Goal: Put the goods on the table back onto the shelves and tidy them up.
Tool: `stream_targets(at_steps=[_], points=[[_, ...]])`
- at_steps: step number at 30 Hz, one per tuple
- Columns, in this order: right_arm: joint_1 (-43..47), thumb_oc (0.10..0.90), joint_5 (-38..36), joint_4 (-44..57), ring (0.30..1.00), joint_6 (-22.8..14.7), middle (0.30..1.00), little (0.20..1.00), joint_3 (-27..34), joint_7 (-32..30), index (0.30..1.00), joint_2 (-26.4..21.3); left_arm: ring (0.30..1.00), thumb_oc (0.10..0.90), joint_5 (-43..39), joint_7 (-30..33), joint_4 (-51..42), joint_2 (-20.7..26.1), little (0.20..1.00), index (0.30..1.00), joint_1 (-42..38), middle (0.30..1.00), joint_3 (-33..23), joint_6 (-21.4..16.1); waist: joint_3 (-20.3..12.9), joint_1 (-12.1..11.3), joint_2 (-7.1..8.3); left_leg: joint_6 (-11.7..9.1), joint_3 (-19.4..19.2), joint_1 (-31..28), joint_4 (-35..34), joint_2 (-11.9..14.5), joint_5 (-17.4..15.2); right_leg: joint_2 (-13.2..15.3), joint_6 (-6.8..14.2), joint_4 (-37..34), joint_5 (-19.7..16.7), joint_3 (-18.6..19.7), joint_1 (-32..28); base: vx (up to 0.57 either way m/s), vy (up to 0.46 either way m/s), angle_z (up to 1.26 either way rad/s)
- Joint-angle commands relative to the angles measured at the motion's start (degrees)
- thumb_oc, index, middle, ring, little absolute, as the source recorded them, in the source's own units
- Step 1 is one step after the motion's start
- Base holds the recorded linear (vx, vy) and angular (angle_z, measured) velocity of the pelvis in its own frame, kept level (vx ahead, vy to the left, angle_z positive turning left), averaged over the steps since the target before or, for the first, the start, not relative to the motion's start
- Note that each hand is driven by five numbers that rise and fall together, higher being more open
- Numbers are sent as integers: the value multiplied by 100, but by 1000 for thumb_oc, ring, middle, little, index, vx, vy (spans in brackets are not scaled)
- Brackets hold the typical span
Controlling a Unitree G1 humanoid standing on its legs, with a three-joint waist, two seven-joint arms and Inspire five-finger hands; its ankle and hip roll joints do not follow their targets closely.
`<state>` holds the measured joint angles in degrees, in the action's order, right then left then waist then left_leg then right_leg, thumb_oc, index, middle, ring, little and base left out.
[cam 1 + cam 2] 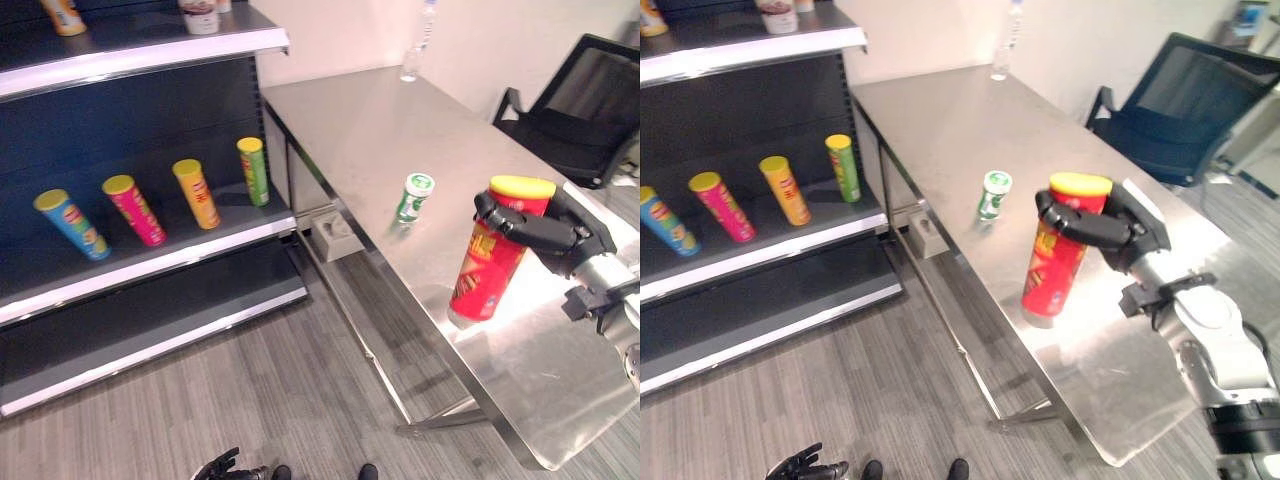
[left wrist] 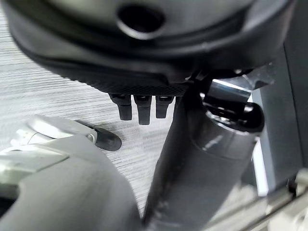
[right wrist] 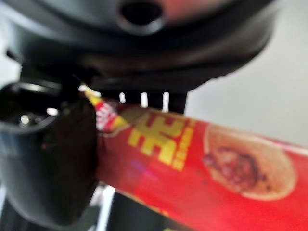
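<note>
The left hand (image 1: 805,464) hangs low over the grey wood-pattern floor (image 1: 290,390), fingers relaxed. On the steel tabletop (image 1: 400,130), near its front edge, the right hand (image 1: 545,235) grips the tall red crisp tube with yellow lid (image 1: 490,265); lift it straight, staying clear of the small green-white can (image 1: 413,196).

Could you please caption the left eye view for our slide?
Right hand grips a red can on the table.
</note>
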<state>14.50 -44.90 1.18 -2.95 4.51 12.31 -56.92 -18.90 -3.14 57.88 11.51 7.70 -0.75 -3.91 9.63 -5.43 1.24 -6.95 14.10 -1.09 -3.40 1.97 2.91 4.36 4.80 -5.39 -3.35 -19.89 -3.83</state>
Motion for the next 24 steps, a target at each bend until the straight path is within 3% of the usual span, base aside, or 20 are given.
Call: stream_targets(at_steps=[1,4,5,6,8,10,11,12,13,14,15,17,18,19,21,23,24], points=[[911,400,17,748,300,-1017,300,300,657,-186,300,-28,900,800,-326,120,-144,460,900,900,-25,900,137,-246,-255,-258,473,-211,-577,557,470,168,-229,260,369,57,713,206,-409,-97,165,140],[1176,400,370,883,300,-1064,300,300,342,-234,300,-115,900,800,-371,161,-180,483,900,900,-37,900,35,-309,-189,-329,448,-462,-785,601,436,882,3,498,474,192,691,-80,-514,-24,257,94],[1195,400,373,877,300,-1065,300,300,328,-237,300,-118,900,800,-371,161,-177,477,900,900,-42,900,30,-311,-193,-312,445,-457,-775,614,420,874,30,503,477,195,679,-89,-500,-11,392,46],[1190,400,494,927,300,-1053,300,300,211,-214,300,-154,900,800,-390,217,-182,516,900,900,-9,900,-26,-360,-230,-246,442,-499,-812,609,438,1341,212,727,567,268,667,-112,-474,-26,409,54],[1221,400,807,884,300,-1070,300,300,86,-373,300,-209,900,800,-343,282,-200,549,900,900,14,900,-32,-416,-338,-205,355,-641,-664,402,305,1569,293,875,655,302,624,-29,-429,17,522,31],[1116,400,1004,1044,300,-1025,300,300,233,-409,300,-64,900,800,-227,258,-225,536,900,900,23,900,22,-393,-480,-126,187,-706,-474,304,153,1440,86,1131,787,280,413,-17,-445,55,661,-18],[920,400,1431,1038,300,-1036,300,300,310,-614,300,251,900,800,-11,262,-200,575,900,900,-45,900,142,-390,-568,-73,156,-545,-525,184,0,1088,-316,1640,944,210,-94,-60,-312,21,626,-4],[915,400,1432,1042,300,-1034,300,300,314,-615,300,255,900,800,-11,261,-200,578,900,900,-44,900,143,-390,-570,-78,166,-541,-530,187,5,1078,-317,1649,947,208,-96,-55,-309,-120,756,33],[1157,400,2083,1092,300,-1055,300,300,-27,-903,300,429,900,800,143,297,-220,680,900,900,-102,900,178,-377,-465,-95,180,-346,-767,198,101,779,-474,2077,1010,230,-903,-108,19,-124,336,68],[1199,400,2104,1086,300,-1049,300,300,-69,-922,300,441,900,800,147,297,-220,675,900,900,-101,900,154,-376,-478,-103,208,-328,-805,225,126,744,-480,2112,1018,231,-923,-60,70,-210,527,60],[1205,400,2206,1246,300,-1052,300,300,-125,-900,300,547,900,800,196,303,-282,769,900,900,-137,900,117,-368,-419,-109,138,-253,-964,246,133,640,-498,2042,902,308,-675,-123,127,-143,369,-14],[1186,400,2197,1351,300,-1075,300,300,-169,-914,300,689,900,800,87,291,-455,843,900,900,-75,900,21,-369,-366,-88,92,-73,-1064,330,120,298,-387,1588,656,807,-148,373,308,-126,550,-27],[1152,400,2331,1387,300,-1105,300,300,-169,-992,300,777,900,800,22,276,-435,869,900,900,-9,900,-82,-322,-327,-150,41,58,-1050,325,61,54,-291,782,405,1270,643,622,291,-14,562,52],[1086,400,2429,1472,300,-1119,300,300,-197,-946,300,889,900,800,9,268,-324,842,900,900,30,900,-161,-268,-293,-203,106,132,-992,300,59,-211,-257,183,266,1460,1081,718,200,36,462,55],[884,400,2623,1471,300,-1107,300,300,-172,-989,300,929,900,800,-4,273,-294,733,900,900,81,900,-168,-232,-198,-217,221,186,-882,236,83,-452,-274,-302,50,1430,1280,1013,235,77,214,48],[907,400,2799,1592,300,-1104,300,300,-141,-1009,300,963,900,800,-25,233,-328,641,900,900,102,900,-143,-218,-162,-306,280,213,-631,218,131,-669,-323,-362,-70,1079,1239,1079,32,49,77,106],[896,400,2853,1552,300,-1107,300,300,-177,-1068,300,1015,900,800,-28,270,-326,588,900,900,50,900,-110,-226,-90,-295,268,158,-568,350,281,-713,-357,-369,-35,993,1146,1053,68,-43,33,64]])
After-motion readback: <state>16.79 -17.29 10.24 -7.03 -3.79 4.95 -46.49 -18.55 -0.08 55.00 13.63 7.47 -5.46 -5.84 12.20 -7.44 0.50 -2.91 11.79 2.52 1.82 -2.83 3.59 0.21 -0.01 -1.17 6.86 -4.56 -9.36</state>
